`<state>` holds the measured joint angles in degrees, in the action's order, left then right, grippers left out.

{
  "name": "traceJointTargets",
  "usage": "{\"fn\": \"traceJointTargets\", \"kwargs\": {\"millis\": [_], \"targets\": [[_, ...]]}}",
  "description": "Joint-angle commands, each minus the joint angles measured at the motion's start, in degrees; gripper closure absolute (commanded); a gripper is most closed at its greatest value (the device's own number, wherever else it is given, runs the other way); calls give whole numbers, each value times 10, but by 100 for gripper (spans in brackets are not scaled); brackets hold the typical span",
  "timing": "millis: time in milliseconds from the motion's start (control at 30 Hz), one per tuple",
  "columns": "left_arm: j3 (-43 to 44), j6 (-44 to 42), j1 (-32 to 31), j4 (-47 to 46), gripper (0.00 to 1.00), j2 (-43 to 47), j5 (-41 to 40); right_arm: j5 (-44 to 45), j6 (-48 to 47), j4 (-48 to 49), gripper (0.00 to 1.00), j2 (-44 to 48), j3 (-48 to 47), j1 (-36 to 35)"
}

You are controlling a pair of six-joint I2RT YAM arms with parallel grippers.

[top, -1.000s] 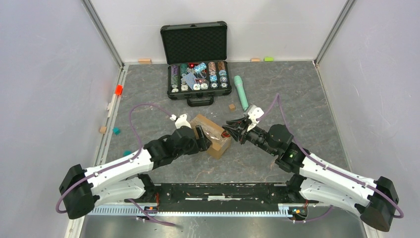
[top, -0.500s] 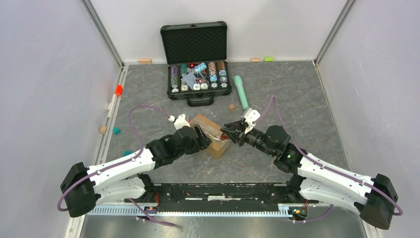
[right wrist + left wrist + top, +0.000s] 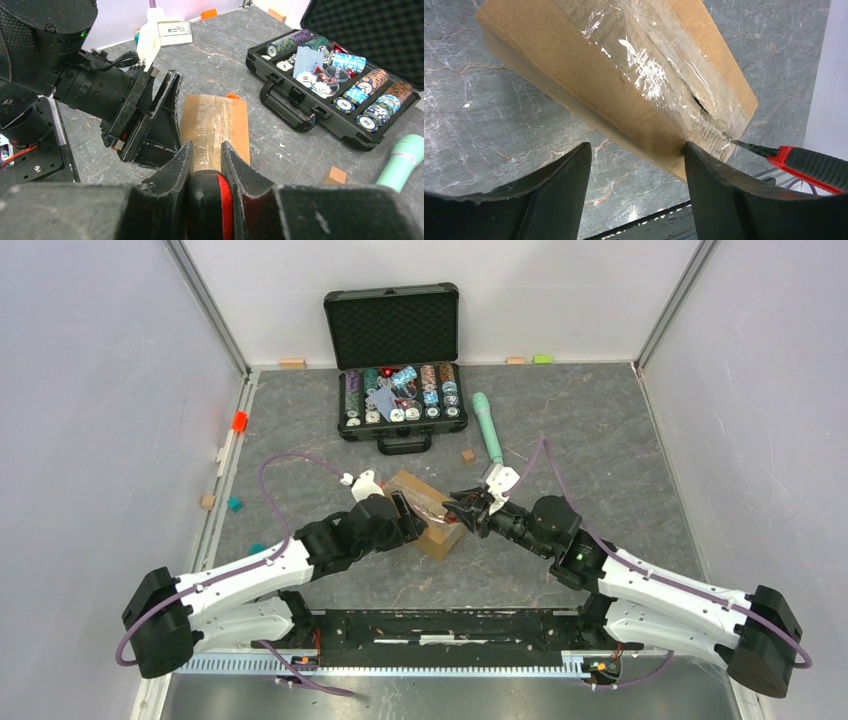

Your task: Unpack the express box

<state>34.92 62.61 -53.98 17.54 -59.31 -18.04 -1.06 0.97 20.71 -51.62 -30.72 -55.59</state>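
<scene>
The express box (image 3: 428,508) lies just nearside of the poker-chip case (image 3: 392,332), flaps still taped. My right tool (image 3: 206,148) clamps a red cutter (image 3: 805,161), blade at the seam's end. My left tool (image 3: 636,148) stands open at the box's side. Slitting, opening, emptying remain, I judge.

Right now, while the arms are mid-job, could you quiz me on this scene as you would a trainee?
1. What does the right end effector hold?
A) a spoon
B) a red-and-black knife
C) a sponge
2. True or false: the express box has its flaps folded wide open.
3. Fill in: the open black case at the back holds poker ____.

Key
1. B; its blade tip is at the box's taped edge.
2. False; glossy tape covers the closed top.
3. chips
</scene>
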Motion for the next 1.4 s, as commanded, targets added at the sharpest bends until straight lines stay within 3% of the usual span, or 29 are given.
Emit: {"fn": "traceJointTargets", "kwargs": {"millis": [0, 700, 1367], "targets": [[-9, -2, 2, 72, 26, -12, -33, 30, -26, 21, 100, 14, -4, -5], [-10, -3, 3, 73, 26, -12, -37, 45, -26, -38, 100, 18, 17, -13], [-9, 6, 3, 68, 26, -21, -33, 14, 106, -52, 100, 57, 51, -14]]}}
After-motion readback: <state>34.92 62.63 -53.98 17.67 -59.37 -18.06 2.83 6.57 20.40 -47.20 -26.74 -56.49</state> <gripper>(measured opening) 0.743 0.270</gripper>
